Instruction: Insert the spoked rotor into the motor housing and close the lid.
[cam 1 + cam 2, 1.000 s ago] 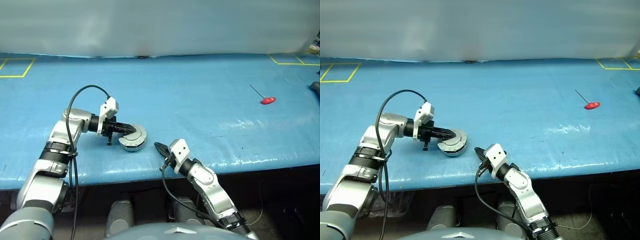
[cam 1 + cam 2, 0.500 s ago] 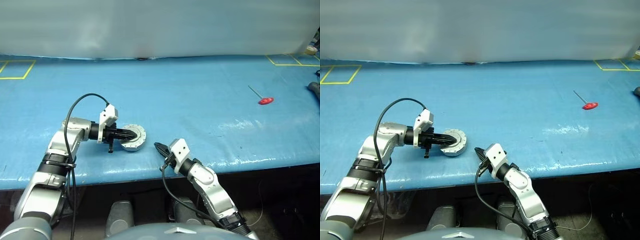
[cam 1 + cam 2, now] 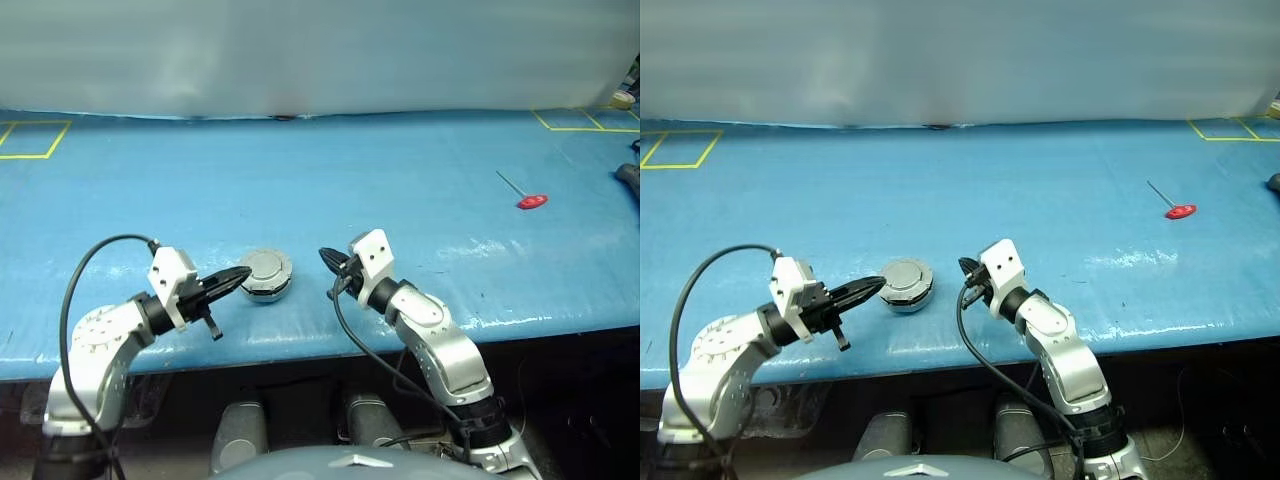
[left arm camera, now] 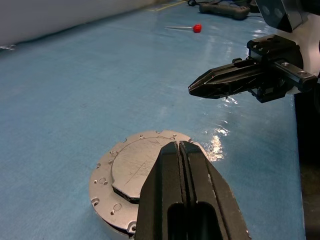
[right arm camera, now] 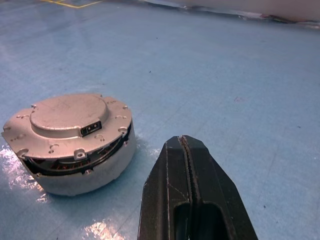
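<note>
So the round silver-grey metal motor housing sits on the blue bench near its front edge, with its plain silver-grey lid down on top. Left tool is pinched fully together just beside it; right tool is the same, near its other side, holding nothing.

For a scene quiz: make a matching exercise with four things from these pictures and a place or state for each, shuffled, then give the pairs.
Things:
1. lid
2. left gripper
3. right gripper
4. red-handled tool

Places or states:
A. far out on the table's right side
B. shut, just left of the housing
C. down on the housing
D. shut, right of the housing, apart from it

Pairs: 1-C, 2-B, 3-D, 4-A
</note>
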